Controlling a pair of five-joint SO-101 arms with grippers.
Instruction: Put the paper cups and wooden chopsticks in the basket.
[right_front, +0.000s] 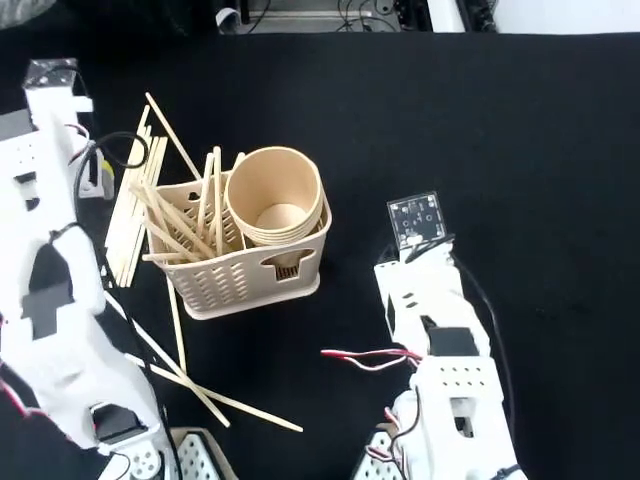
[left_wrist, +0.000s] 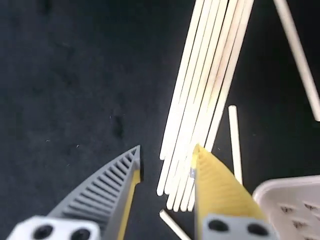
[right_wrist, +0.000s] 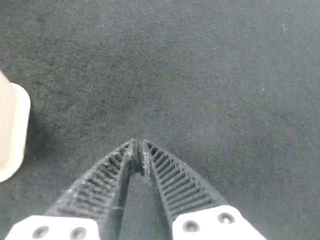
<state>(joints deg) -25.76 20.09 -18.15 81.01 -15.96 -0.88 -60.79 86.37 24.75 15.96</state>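
Observation:
A cream slotted basket (right_front: 250, 275) stands left of the table's middle. Stacked paper cups (right_front: 275, 195) sit in its right half, and several wooden chopsticks (right_front: 190, 215) lean in its left half. A bundle of chopsticks (right_front: 130, 210) lies flat on the black table just left of the basket. In the left wrist view my left gripper (left_wrist: 167, 156) is open over the near end of that bundle (left_wrist: 210, 85), with one yellow-lined finger (left_wrist: 210, 175) over the sticks and nothing gripped. My right gripper (right_wrist: 136, 145) is shut and empty above bare table, right of the basket's corner (right_wrist: 12, 130).
More loose chopsticks (right_front: 200, 385) lie crossed in front of the basket, near the left arm's base (right_front: 60, 340). The right arm (right_front: 440, 340) stands at the front right. Cables (right_front: 370, 357) trail beside it. The black table stretches free to the right and back.

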